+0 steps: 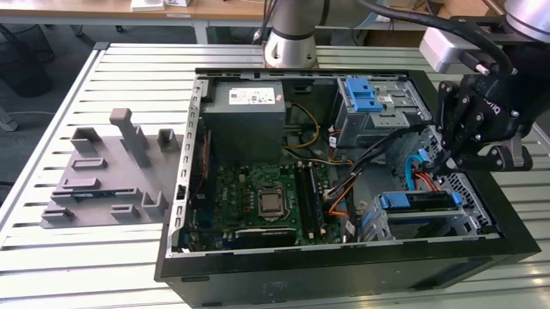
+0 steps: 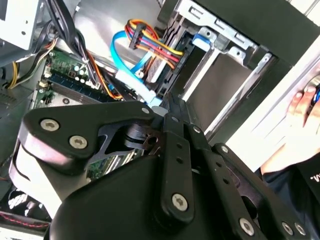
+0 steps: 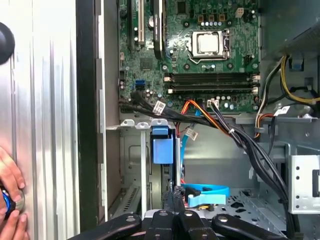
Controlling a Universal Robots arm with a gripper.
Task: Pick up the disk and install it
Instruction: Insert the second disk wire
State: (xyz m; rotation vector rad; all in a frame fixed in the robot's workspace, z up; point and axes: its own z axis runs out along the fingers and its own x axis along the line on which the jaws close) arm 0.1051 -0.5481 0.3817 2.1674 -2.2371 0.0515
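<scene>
The black multi-link gripper (image 1: 449, 166) hangs over the open black desktop computer case (image 1: 344, 270) lying on the slatted metal table (image 1: 103, 257), near the case's edge at the exterior view's right. Its fingertips point down into the tangle of cables just above the lower drive bay. In that bay sits the disk (image 1: 418, 201), a flat drive framed by a blue plastic carrier, lying slotted into the silver metal cage (image 1: 464, 222) with its blue front edge showing. In the first wrist view the fingers (image 3: 176, 200) come together in a narrow black point directly in front of the blue carrier tab (image 3: 162, 145) of the disk, and the pincer looks closed with nothing between its tips (the second wrist view shows the same, the black links (image 2: 172, 150) folded tight together). A light blue flat data cable (image 3: 207, 195) curls just beside the fingertips, and a bundle of orange, red and black wires (image 2: 150, 42) runs close by. Deeper in the case lies the green motherboard (image 1: 257, 193), with the grey power supply box (image 1: 249, 116) beyond it. A second blue plastic bracket (image 1: 365, 96) sits on the upper drive cage. On the table, at the exterior view's left, rests a grey plastic fixture plate (image 1: 103, 180) with upright blocks. A person's hand (image 3: 10, 200) rests on the table in both wrist views.
</scene>
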